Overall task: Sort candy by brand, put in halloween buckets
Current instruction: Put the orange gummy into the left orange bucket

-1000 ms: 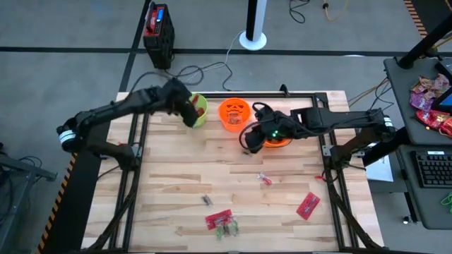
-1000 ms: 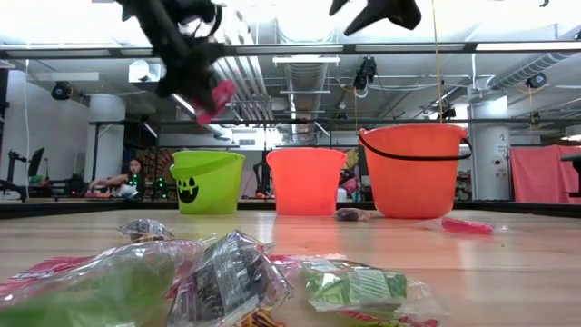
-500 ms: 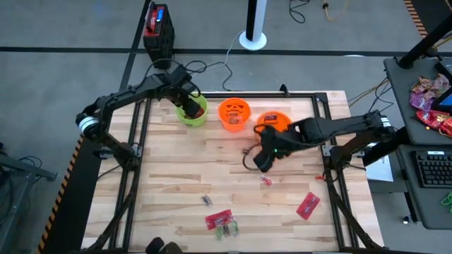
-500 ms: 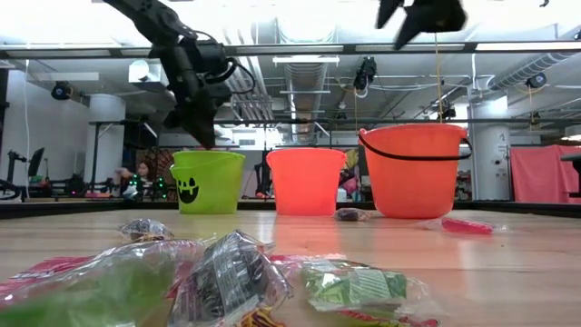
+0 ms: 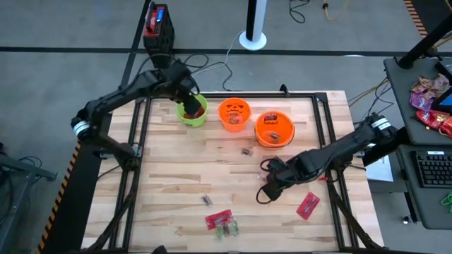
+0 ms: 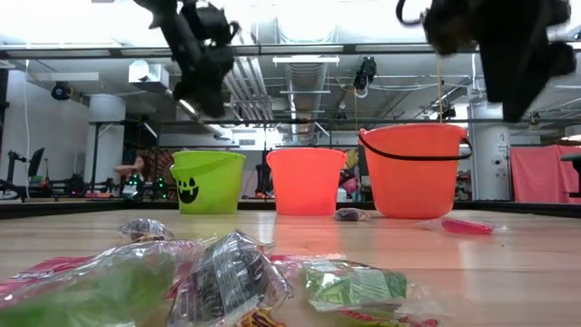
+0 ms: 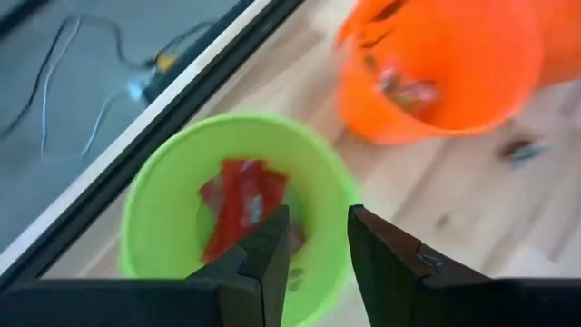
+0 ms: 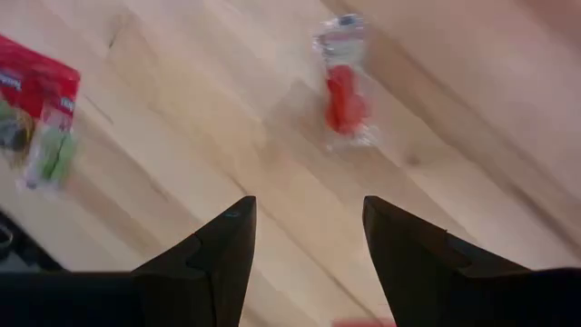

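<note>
One red packet (image 7: 238,204) inside lime bucket (image 7: 154,195), unseen from low view.

Robotics lab: exposed ceiling ducts (image 6: 300,77), floor cables (image 5: 212,69), framed wooden table (image 5: 176,169).

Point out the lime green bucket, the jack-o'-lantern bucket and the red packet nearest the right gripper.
lime green bucket (image 5: 201,116): high view, on its rim.
jack-o'-lantern bucket (image 5: 234,113): high view, on its printed face.
red packet (image 5: 308,204): high view, middle of the wrapper.
</note>
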